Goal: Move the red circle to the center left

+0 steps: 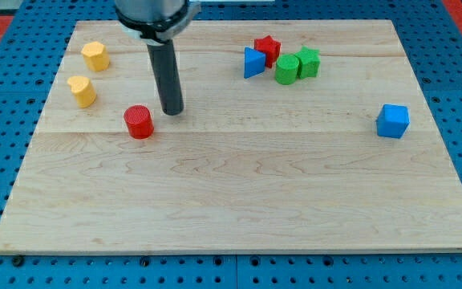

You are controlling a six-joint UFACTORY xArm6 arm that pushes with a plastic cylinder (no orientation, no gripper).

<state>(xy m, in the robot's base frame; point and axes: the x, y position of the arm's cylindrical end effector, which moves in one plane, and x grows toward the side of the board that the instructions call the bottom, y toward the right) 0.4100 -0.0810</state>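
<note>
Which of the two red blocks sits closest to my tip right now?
The red circle, just left of and below my tip. The red star sits far off, in the top cluster.

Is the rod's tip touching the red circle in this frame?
Apart. The camera view shows a strip of bare wood between my tip and the red circle; the tip sits just to the circle's upper right.

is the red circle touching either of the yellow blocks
No, the red circle sits apart from both yellow blocks, with bare board between them; my tip is just to its right.
</note>
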